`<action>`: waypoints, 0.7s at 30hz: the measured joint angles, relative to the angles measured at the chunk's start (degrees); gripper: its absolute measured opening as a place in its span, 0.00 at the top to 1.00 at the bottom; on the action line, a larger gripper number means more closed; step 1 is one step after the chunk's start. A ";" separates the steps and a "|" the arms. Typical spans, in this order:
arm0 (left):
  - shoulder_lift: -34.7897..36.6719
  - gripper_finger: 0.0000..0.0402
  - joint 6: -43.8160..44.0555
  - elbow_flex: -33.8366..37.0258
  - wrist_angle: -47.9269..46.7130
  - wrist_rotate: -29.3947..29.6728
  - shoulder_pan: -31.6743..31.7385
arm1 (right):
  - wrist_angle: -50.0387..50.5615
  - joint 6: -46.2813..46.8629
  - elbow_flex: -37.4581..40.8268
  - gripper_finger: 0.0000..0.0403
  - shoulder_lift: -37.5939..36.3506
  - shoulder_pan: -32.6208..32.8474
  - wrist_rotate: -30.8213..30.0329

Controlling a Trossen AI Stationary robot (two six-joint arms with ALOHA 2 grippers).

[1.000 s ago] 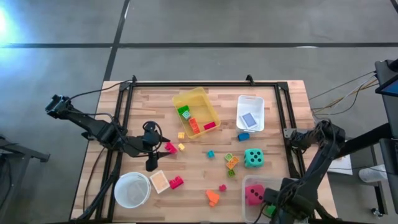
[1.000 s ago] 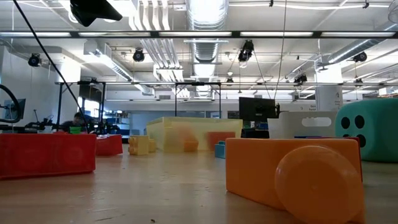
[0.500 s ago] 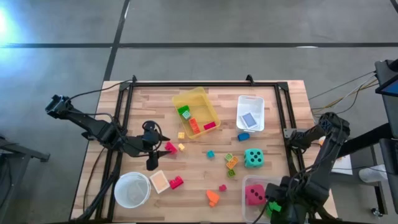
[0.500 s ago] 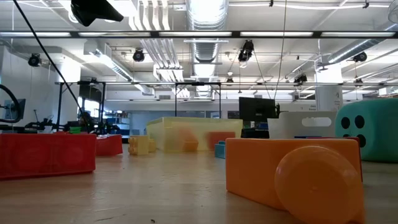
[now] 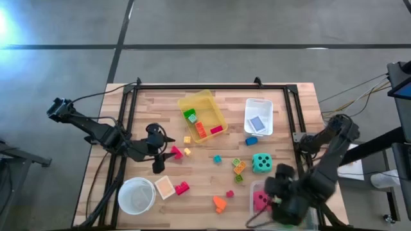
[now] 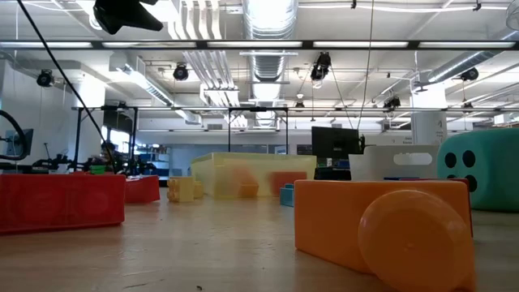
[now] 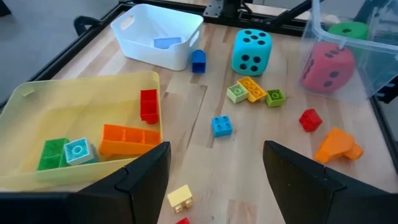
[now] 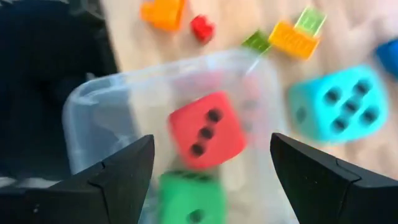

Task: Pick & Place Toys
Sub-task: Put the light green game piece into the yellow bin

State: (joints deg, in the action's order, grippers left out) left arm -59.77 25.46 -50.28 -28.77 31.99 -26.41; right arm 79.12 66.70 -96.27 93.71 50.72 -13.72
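Right gripper (image 8: pixel 211 180), fingers spread and empty, is hovering directly over the clear bin (image 8: pixel 93 124) holding the red die (image 8: pixel 208 130) and green die (image 8: pixel 189 199).

The right gripper (image 5: pixel 287 200) has swung up from the table's near right corner and now hangs over the clear bin (image 8: pixel 93 99), above the red die (image 8: pixel 206 129) and green die (image 8: pixel 189 200) inside. Its arm has shifted inward too. Its fingers stand apart, nothing between them.
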 joint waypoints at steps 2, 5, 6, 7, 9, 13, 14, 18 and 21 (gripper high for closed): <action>0.00 0.36 0.06 0.00 0.04 0.00 0.00 | 0.17 -6.23 0.17 0.22 0.02 -2.69 -0.43; 0.00 0.36 0.06 0.00 0.04 -0.01 0.00 | -0.04 -14.79 0.17 0.22 0.04 -7.11 -2.19; 0.00 0.36 0.06 0.00 0.04 0.00 0.00 | -0.06 -17.21 0.17 0.22 0.04 -8.59 -2.45; 0.00 0.36 0.06 0.00 -0.02 -0.01 0.00 | -0.08 -19.37 0.17 0.22 0.04 -10.11 -2.56; 0.00 0.36 0.06 0.00 -0.69 -0.01 0.00 | -0.28 -23.47 0.17 0.22 0.07 -13.16 -2.56; 0.00 0.36 0.10 0.00 -2.37 -0.02 0.00 | -2.71 -30.64 0.84 0.22 0.07 -18.69 -1.68; 0.00 0.36 0.17 0.00 -2.64 -0.02 0.00 | -4.19 -32.40 1.17 0.22 0.07 -19.90 -1.31; 0.00 0.36 0.56 0.00 -3.12 -0.02 0.00 | -10.08 -40.90 3.30 0.22 0.11 -23.48 0.61; 0.00 0.36 1.75 0.00 -3.90 -0.04 0.00 | -12.70 -45.50 5.59 0.22 0.11 -25.94 2.69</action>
State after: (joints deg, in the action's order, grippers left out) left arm -59.77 27.21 -50.28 -32.67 31.94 -26.41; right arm 66.43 21.20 -90.68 93.82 24.78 -11.03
